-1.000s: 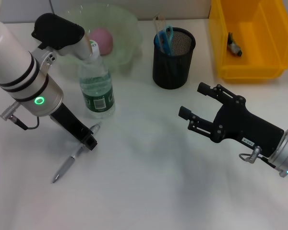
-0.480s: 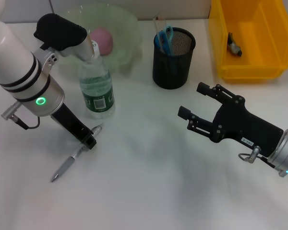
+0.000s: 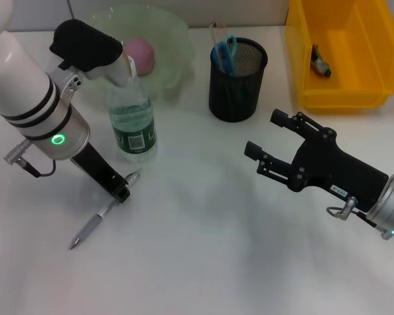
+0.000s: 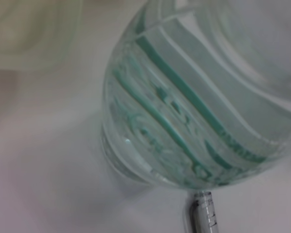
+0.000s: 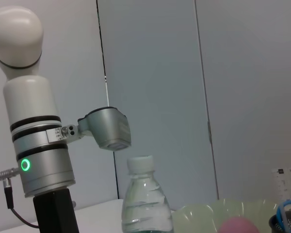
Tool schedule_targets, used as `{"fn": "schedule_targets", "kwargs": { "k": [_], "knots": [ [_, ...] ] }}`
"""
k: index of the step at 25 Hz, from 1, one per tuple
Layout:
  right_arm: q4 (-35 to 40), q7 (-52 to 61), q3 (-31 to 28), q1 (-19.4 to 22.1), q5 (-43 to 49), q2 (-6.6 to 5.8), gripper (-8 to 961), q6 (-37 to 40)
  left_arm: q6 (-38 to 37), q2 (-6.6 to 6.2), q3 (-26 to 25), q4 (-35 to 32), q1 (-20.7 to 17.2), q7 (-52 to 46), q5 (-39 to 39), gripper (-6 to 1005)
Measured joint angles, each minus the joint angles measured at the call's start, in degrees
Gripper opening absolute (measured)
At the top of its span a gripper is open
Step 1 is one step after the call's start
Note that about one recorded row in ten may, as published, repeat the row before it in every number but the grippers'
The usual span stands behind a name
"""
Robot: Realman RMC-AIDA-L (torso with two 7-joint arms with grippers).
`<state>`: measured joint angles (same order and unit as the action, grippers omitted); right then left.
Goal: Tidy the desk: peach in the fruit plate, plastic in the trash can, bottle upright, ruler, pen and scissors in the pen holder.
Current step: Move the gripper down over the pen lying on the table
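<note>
A silver pen lies on the white desk, and its end shows in the left wrist view. My left gripper points down at the pen's upper part, right beside it. The clear water bottle stands upright just behind it and fills the left wrist view. The pink peach lies in the green fruit plate. The black mesh pen holder holds blue scissors and a ruler. My right gripper is open and empty, hovering right of centre.
A yellow bin at the back right holds a small dark object. The right wrist view shows the left arm, the bottle and the plate. My left arm's white body stands over the left side.
My left arm has drifted slightly to the right and back, with its gripper staying by the pen. The pen, the bottle and my right arm have barely moved.
</note>
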<state>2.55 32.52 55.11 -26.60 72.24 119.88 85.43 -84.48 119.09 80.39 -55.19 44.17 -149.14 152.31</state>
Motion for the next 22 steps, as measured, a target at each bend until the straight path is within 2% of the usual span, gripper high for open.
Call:
{"fn": "schedule_targets", "kwargs": {
  "k": [9,17,22],
  "knots": [
    [0.0,0.0,0.0,-0.5,0.0,0.00,800,-0.4,0.2,0.00,0.2,0.1,0.1,0.2,0.0,256],
    [0.0,0.0,0.0,-0.6,0.0,0.00,800,-0.5,0.1,0.00,0.9,-0.5,0.1,0.2,0.0,120],
    [0.0,0.0,-0.7,-0.6,0.0,0.00,800,-0.5,-0.2,0.00,0.9,-1.8,0.0,0.3,-0.2,113]
  ]
}}
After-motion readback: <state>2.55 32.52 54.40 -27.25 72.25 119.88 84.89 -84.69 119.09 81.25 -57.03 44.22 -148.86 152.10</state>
